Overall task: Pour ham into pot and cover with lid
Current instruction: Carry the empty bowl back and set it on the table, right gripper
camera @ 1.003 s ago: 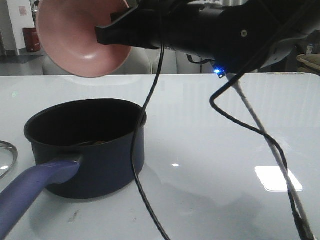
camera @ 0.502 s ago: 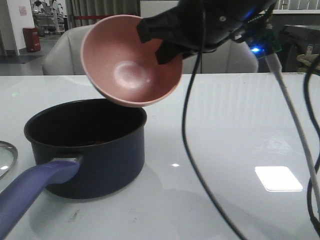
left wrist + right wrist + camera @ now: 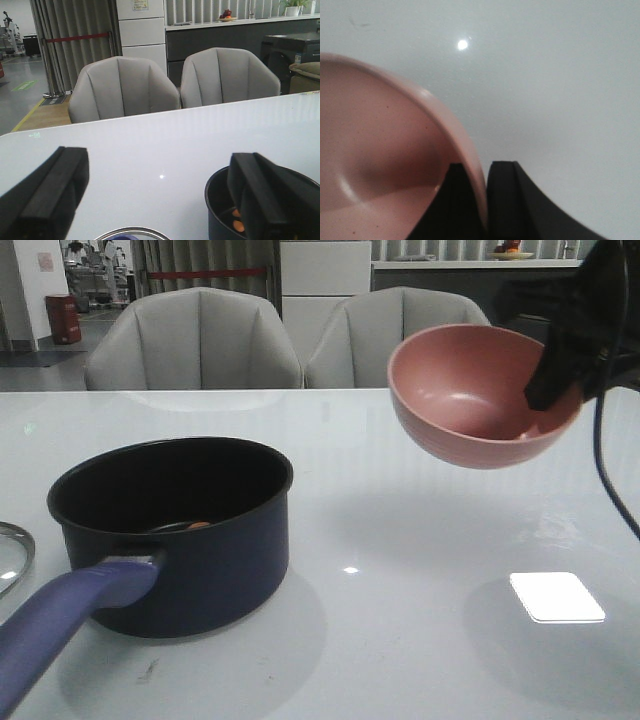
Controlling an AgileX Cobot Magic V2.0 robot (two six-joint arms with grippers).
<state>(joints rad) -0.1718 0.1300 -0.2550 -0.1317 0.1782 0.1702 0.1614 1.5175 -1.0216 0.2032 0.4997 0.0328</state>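
So since the frame a second back, the pink ceramic bowl [image 3: 480, 395] has swung from tipped over the pot on the left to way out on the right, upright-ish and empty, well clear of the pot. Front view: the dark navy saucepan with the black inside [image 3: 175, 530] sits on the glossy white table [image 3: 420, 570], its long blue-purple handle [image 3: 65, 625] pointing toward the camera and left. A bit of the orange ham slices [image 3: 197, 526] shows at the bottom of the pot, so I'd say pouring is done. The steel-rimmed glass lid [image 3: 12, 555] only peeks in at the left edge, lying flat just beside the pot on its left. That's the key bit: the lid is on the left arm's side, far from the right arm, so the left should be the one to take it. The right gripper [image 3: 560, 380] is pinched on the bowl's rim. Left wrist view: the left gripper [image 3: 160, 192] has its jaws spread wide, holding nothing, with the lid's rim [image 3: 125, 233] right below between them and the pot off to one side, ham visible inside, which the front view barely shows. Right wrist view: jaws [image 3: 480, 200] clamped on the bowl wall, one finger inside and one outside, bare table beyond.
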